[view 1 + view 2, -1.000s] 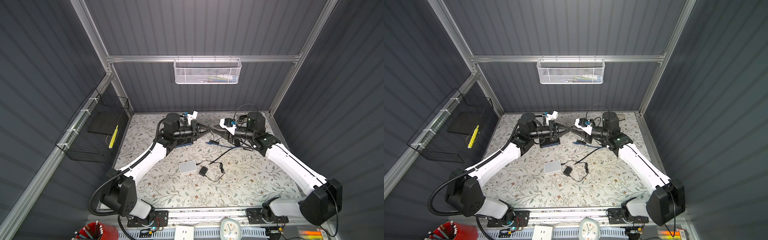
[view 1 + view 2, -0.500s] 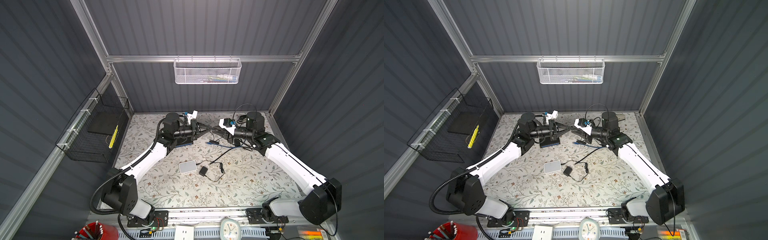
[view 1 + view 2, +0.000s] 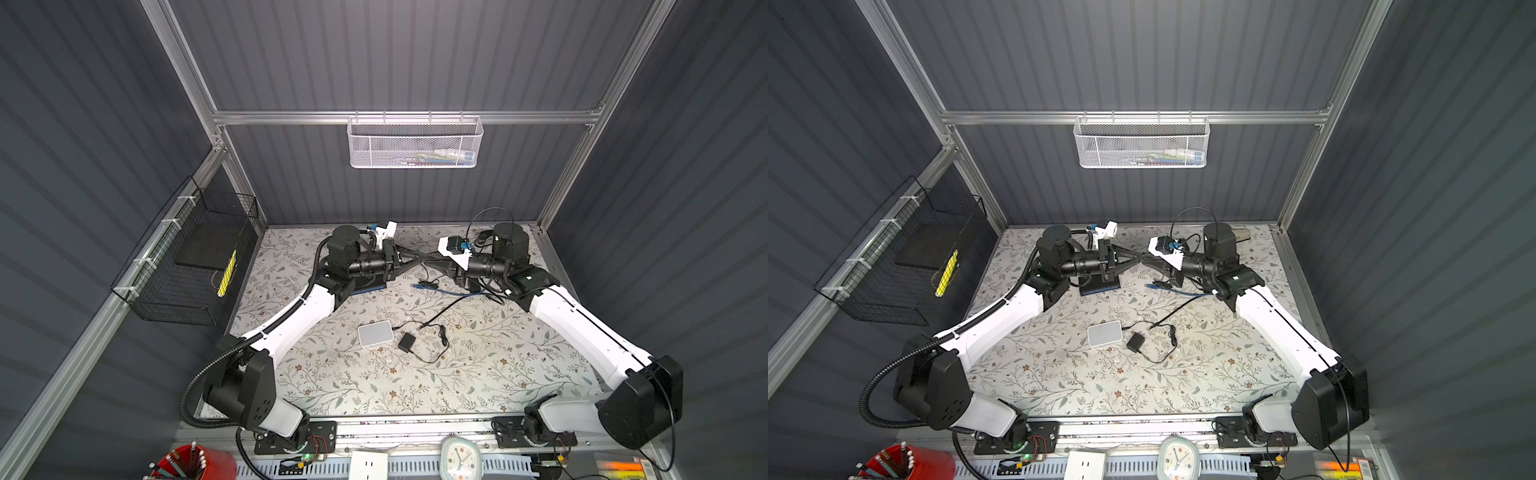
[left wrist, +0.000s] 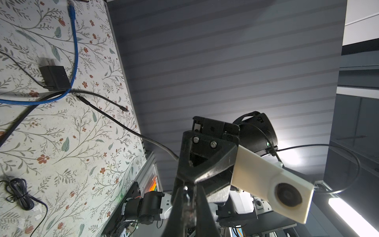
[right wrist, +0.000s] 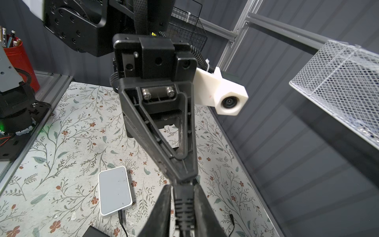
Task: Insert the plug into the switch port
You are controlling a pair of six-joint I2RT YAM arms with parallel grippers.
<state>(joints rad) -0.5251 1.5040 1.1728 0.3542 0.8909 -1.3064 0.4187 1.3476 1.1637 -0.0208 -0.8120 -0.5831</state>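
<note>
You get both top views from high above the arm bases, looking steeply down and far enough off to hold both arms and the whole floral-patterned tabletop (image 3: 498, 374). Each wrist camera rides close behind its own fingers and faces the other: left sees the black right gripper (image 4: 189, 183), right sees the black left gripper (image 5: 184, 179), tip to tip

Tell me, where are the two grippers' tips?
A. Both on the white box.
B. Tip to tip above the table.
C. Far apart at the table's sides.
B: in both top views the left gripper and right gripper meet tip to tip above the table.
</note>
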